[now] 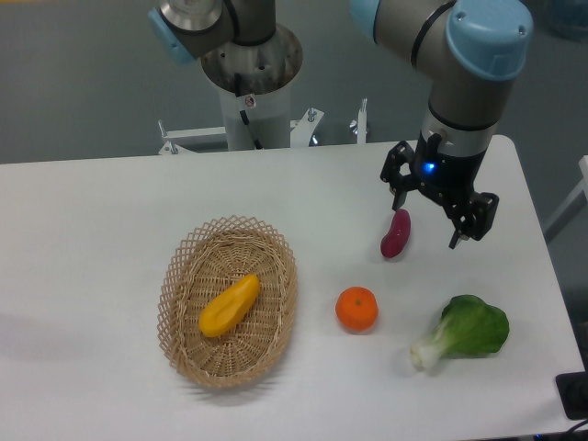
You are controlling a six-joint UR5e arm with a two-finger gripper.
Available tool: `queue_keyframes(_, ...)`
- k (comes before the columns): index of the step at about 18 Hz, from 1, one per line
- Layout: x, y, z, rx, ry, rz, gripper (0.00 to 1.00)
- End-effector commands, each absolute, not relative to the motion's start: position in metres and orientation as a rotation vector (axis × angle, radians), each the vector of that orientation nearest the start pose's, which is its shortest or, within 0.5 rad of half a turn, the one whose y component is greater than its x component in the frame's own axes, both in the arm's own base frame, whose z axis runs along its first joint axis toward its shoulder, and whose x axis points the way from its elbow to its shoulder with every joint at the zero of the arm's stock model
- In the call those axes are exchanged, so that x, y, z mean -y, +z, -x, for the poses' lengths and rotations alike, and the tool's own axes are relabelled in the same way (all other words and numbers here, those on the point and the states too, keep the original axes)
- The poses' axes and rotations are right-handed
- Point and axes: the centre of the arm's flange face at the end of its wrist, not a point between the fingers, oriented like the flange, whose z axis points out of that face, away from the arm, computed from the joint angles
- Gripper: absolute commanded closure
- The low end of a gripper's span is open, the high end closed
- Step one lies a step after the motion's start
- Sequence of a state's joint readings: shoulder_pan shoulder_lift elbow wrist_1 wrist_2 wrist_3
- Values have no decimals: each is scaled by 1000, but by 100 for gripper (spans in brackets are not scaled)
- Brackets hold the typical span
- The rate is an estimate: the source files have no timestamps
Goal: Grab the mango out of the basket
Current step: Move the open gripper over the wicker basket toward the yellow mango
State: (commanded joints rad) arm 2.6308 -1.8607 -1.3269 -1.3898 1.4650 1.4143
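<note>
The yellow-orange mango (230,305) lies on a diagonal inside the oval wicker basket (188,276), left of the table's middle. My gripper (428,220) hangs over the right side of the table, far to the right of the basket. Its two black fingers are spread apart, with nothing between them. The left finger is high above a purple-red oblong vegetable (396,234), but it is not holding it.
A round orange (356,309) sits on the table right of the basket. A green leafy vegetable (467,329) lies at the front right. The robot's base column (250,83) stands behind the table.
</note>
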Motion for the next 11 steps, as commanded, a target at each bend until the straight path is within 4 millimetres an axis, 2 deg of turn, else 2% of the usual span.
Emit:
queue_keyframes(5,-432,463,473,-540,123,2943,0)
queue_keyframes(7,-432,454,468,-539,91,2940,0)
queue_keyframes(9,-435,454,459,-509,78,2938,0)
queue_keyframes(11,-448,450,441,-456,55,2948,0)
